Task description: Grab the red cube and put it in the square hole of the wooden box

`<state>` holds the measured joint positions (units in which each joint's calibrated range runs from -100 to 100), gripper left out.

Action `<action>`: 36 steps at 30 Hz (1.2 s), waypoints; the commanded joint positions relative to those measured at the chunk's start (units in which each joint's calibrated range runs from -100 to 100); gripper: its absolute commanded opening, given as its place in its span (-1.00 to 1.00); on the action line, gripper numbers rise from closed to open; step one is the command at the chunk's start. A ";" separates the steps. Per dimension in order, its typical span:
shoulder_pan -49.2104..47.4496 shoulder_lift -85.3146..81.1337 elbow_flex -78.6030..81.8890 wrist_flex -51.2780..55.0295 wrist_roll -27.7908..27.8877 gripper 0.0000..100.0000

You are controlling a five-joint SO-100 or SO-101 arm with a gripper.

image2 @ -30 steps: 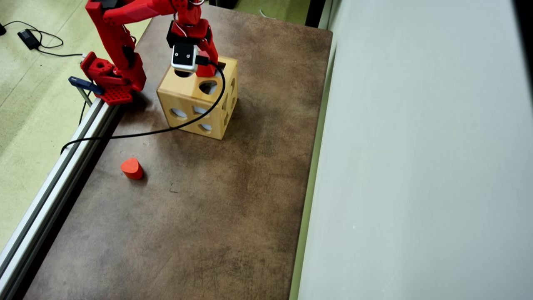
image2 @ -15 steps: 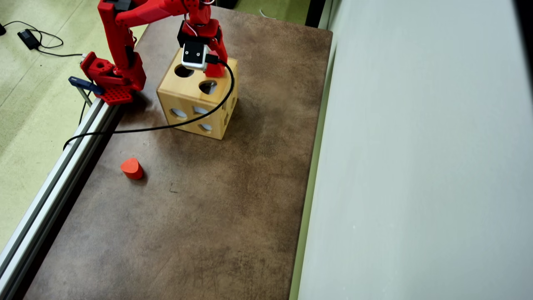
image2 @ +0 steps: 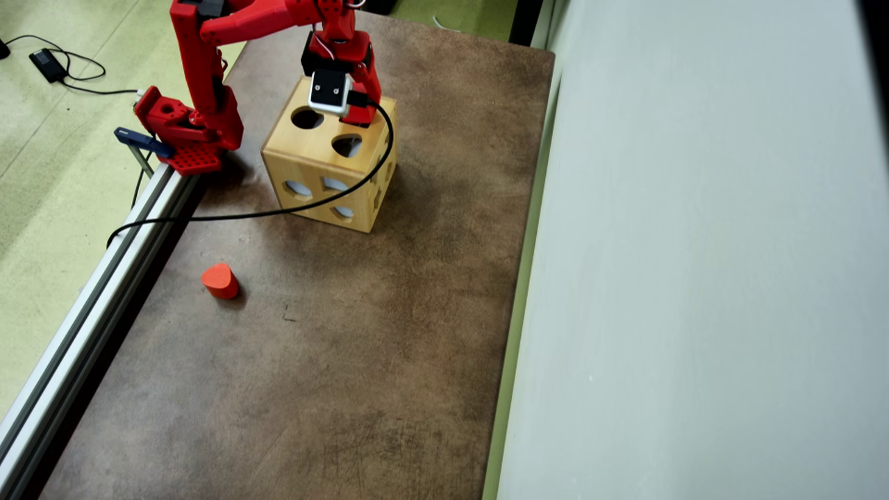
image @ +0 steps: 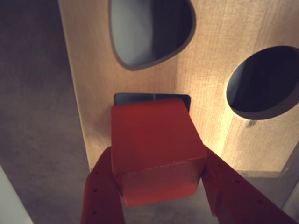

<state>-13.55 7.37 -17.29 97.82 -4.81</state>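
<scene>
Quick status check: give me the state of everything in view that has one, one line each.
Gripper: shut on the red cube.
Red cube: held between the fingers, over the square hole, not yet in.
Square hole: mostly covered by the cube, only its far edge showing.
Wooden box: upright on the table, top holes open.
Teardrop block: loose on the table, away from the box.

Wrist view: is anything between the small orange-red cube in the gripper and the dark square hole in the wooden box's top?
No. The wrist view shows the small orange-red cube right over the dark square hole, overlapping it, nothing between.
</scene>
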 commanded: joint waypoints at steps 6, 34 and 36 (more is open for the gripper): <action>1.88 -5.21 -0.24 0.41 -1.76 -0.96; 0.92 -4.44 -0.24 0.33 -4.25 -0.96; 0.47 -4.36 -0.24 0.25 -4.49 -0.96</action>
<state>-12.47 5.34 -17.20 97.90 -8.86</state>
